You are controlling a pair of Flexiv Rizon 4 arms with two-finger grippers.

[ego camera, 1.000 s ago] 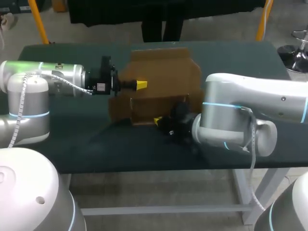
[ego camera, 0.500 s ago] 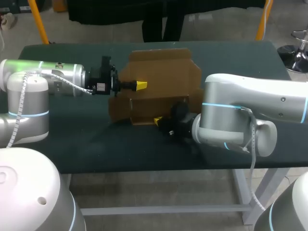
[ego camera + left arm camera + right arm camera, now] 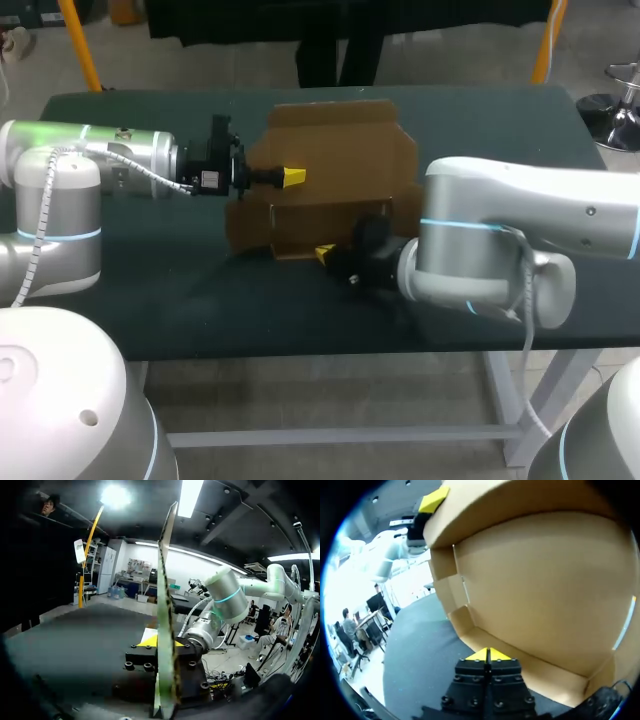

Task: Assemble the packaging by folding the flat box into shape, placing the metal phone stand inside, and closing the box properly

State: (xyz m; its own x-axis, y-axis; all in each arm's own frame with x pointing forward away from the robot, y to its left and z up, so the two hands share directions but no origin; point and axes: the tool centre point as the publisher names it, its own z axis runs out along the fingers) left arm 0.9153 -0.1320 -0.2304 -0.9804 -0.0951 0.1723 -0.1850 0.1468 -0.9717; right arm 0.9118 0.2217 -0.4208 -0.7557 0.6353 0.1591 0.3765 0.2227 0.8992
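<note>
A brown cardboard box (image 3: 340, 150) stands half folded in the middle of the table, its tall back panel raised and its low front wall (image 3: 320, 228) towards me. My left gripper (image 3: 293, 177) is shut on the raised panel's left part; in the left wrist view the cardboard (image 3: 165, 595) runs edge-on between the fingers of that gripper (image 3: 165, 642). My right gripper (image 3: 325, 252) is shut and empty, low against the front wall's outside. In the right wrist view its tips (image 3: 488, 655) meet just before the box's bottom edge (image 3: 535, 665). No phone stand shows in any view.
The dark green table (image 3: 150, 290) lies bare to the left of and in front of the box. My right arm's thick elbow (image 3: 480, 250) hangs over the table's right half, close to the box's right end.
My right gripper has edged slightly leftwards along the front wall. The left arm has kept still with the panel in its grip.
</note>
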